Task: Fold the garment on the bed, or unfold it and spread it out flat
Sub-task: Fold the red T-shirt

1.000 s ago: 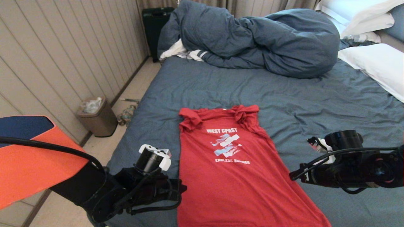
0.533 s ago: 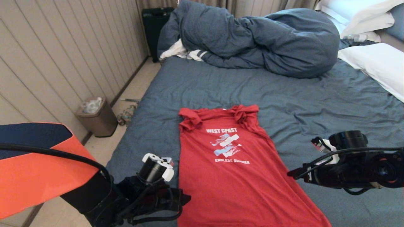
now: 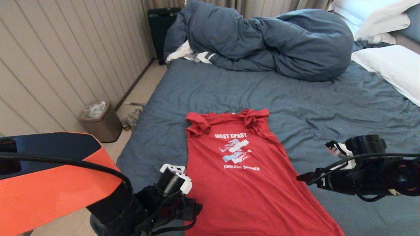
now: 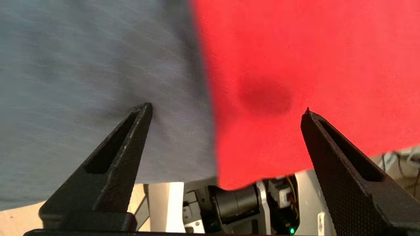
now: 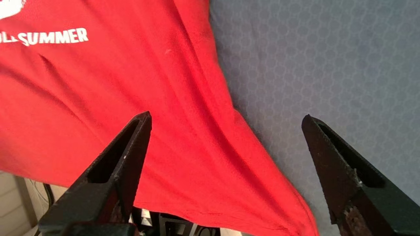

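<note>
The garment (image 3: 236, 186), a red T-shirt with white lettering, lies chest-up and nearly flat on the bed (image 3: 229, 91), its sleeves bunched up by the collar. Its hem hangs at the bed's near edge. My left gripper (image 4: 226, 107) is open above the shirt's lower left side: one finger over the blue-grey sheet (image 4: 82, 65), the other over the red cloth (image 4: 295, 65). My right gripper (image 5: 226, 114) is open above the lower right side, straddling the red edge (image 5: 115, 98) and the sheet (image 5: 311, 59). Neither holds anything.
A bunched blue-grey duvet (image 3: 262, 39) fills the far side of the bed, with a white striped cloth (image 3: 190, 54) beside it and white pillows (image 3: 390, 65) at the right. On the floor to the left stand a waste bin (image 3: 100, 119) and a black case (image 3: 160, 26) by the panelled wall.
My left arm has moved right and toward the near edge, closer to the shirt's lower left side. The right arm has barely shifted. The shirt has not moved.
</note>
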`<state>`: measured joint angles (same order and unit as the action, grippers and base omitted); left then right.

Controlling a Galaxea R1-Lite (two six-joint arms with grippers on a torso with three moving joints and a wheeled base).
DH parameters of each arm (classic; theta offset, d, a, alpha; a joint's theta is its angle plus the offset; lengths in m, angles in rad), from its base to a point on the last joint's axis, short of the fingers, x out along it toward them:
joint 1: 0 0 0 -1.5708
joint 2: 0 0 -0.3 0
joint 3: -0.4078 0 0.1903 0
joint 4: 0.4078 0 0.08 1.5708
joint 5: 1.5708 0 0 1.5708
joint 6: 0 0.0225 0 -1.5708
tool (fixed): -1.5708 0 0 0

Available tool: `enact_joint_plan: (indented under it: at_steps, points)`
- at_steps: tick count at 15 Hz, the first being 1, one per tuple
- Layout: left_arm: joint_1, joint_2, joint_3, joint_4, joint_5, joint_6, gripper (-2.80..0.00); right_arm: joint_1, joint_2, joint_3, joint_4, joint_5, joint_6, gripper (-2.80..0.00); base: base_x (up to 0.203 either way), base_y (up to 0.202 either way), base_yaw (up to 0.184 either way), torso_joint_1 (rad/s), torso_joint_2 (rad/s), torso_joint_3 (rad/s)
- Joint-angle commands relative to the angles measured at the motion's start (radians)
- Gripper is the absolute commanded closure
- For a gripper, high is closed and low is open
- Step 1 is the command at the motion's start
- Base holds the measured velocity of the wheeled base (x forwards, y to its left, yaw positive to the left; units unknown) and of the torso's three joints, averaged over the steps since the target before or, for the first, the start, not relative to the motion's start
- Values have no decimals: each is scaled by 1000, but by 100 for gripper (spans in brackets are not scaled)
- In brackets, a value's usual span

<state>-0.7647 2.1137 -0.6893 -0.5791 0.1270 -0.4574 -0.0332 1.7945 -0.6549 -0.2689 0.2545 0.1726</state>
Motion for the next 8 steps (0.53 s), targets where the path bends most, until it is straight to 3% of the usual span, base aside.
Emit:
enact_joint_plan:
  at_steps: [1,7,8]
  points:
    - [-20,22,-7,-3,1,-3,-280,-1,2,0,-3,2,1,-280,0,0,0,0,0,0]
    - [-68,26,-27,9,5,-1,-280,-11,-1,0,-12,6,1,-280,0,0,0,0,0,0]
    - [-68,26,-29,10,5,-1,0,-11,-1,0,-12,6,1,-280,0,0,0,0,0,0]
